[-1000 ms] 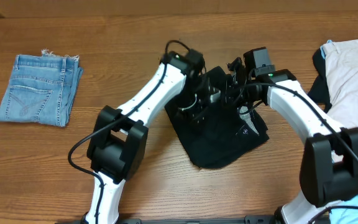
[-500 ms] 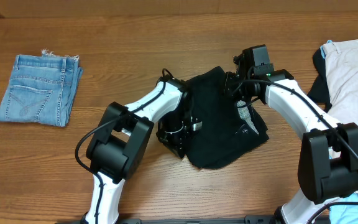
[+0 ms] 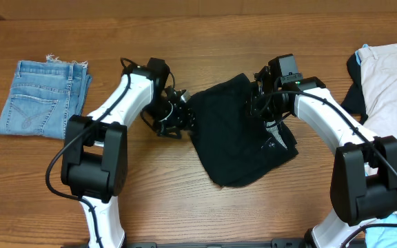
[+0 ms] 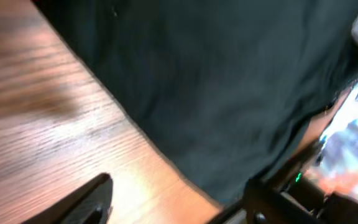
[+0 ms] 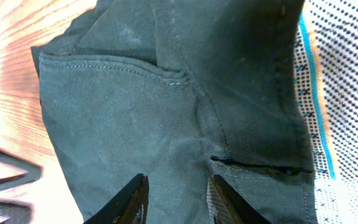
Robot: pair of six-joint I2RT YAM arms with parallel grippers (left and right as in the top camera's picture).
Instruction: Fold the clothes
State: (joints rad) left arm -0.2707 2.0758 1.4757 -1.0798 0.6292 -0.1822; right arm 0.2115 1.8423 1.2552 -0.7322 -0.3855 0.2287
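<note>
The black shorts (image 3: pixel 243 138) are lying near the middle of the wooden table (image 3: pixel 185 41), bunched into a rough, partly folded block; their long axis is running roughly from the far side toward the near side, slightly skewed.

The left gripper (image 3: pixel 176 118) is sitting just beside the left edge of the shorts, over bare wood and off the cloth. In the left wrist view its fingers (image 4: pixel 86 198) are standing wide apart with nothing between them, and the dark fabric is lying directly ahead, though that view is blurred.

The right gripper (image 3: pixel 257 103) is hovering over the upper part of the shorts. In the right wrist view its fingertips (image 5: pixel 132 199) are parted by a narrow gap; the cloth below is lying flat and no fold is being pinched. A dotted grey lining (image 5: pixel 347 93) is showing at the side.

The coming move is probably turning on the left edge — the shorts are lying to the right of the left gripper, which is the nearer tool for that hem; nothing is standing between them. The two arms are working close together across the cloth, so a crossing reach is risking contact.

The denim shorts (image 3: pixel 43 98) are lying folded well apart at the left; the beige garment (image 3: pixel 391 69) is lying at the right edge — neither is obstructing.
</note>
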